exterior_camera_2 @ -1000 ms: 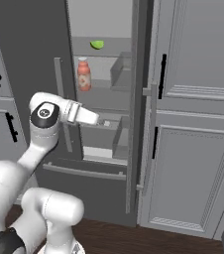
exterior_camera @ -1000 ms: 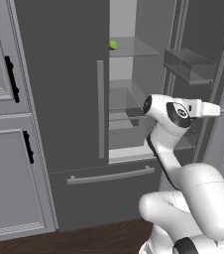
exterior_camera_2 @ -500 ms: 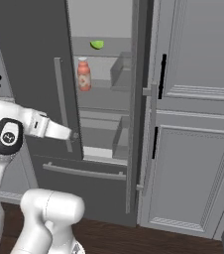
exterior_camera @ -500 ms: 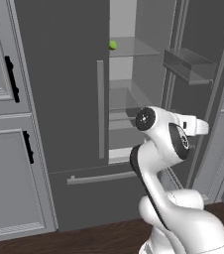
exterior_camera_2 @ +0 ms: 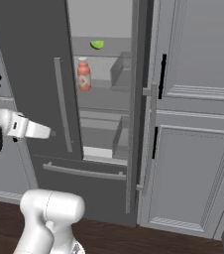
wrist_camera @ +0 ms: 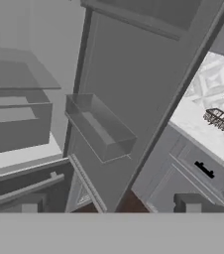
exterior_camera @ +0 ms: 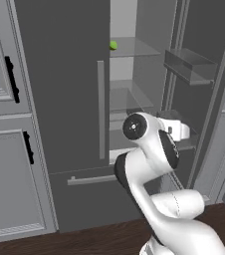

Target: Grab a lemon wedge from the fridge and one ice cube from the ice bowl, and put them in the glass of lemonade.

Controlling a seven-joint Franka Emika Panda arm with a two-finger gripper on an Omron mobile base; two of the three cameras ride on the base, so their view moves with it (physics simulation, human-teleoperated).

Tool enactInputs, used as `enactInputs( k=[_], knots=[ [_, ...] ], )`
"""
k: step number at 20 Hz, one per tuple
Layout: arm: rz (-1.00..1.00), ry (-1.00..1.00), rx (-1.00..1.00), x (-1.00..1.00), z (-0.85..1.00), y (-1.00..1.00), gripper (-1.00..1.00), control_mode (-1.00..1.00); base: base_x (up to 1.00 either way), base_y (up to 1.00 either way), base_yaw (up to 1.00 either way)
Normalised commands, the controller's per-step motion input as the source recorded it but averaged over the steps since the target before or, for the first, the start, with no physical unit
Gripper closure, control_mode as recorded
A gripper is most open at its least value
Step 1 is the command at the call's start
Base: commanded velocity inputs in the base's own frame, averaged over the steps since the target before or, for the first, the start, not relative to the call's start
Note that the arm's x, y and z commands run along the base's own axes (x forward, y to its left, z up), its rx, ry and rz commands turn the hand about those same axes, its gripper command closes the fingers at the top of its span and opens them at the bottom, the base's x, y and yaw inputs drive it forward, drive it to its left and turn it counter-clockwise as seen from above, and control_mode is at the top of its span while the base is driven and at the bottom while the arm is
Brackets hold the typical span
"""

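Flat, even rendered light is seen throughout, with no glare and only soft shading inside the fridge (exterior_camera: 134,74). Edges are slightly soft and blocky; the hand view is strongly tilted.

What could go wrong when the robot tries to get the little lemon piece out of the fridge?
1. The lemon wedge is tiny and sits near the front edge of a high shelf, so a clumsy reach could push it off.
2. The open fridge door and its bins flank the gap, so the arm might bump them.
3. The bottle stands one shelf below and could get knocked over.
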Motion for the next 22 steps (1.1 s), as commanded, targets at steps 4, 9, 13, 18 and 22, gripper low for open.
enactInputs(
  k=[4,9,13,18,22],
  knots=[
    [0.06,0.00,0.08,0.14,-0.02,0.95,-1.00,-1.00,0.00,0.00,0.00],
    [0.01,-0.02,0.20,0.42,-0.02,0.46,-1.00,-1.00,0.00,0.00,0.00],
    [0.00,0.00,0.21,0.55,0.00,0.04,-1.00,-1.00,0.00,0.00,0.00],
    [0.03,0.00,0.30,0.57,0.00,-0.26,-1.00,-1.00,0.00,0.00,0.00],
    [0.03,-0.01,0.39,0.57,0.00,-0.34,-1.00,-1.00,0.00,0.00,0.00]
  ],
)
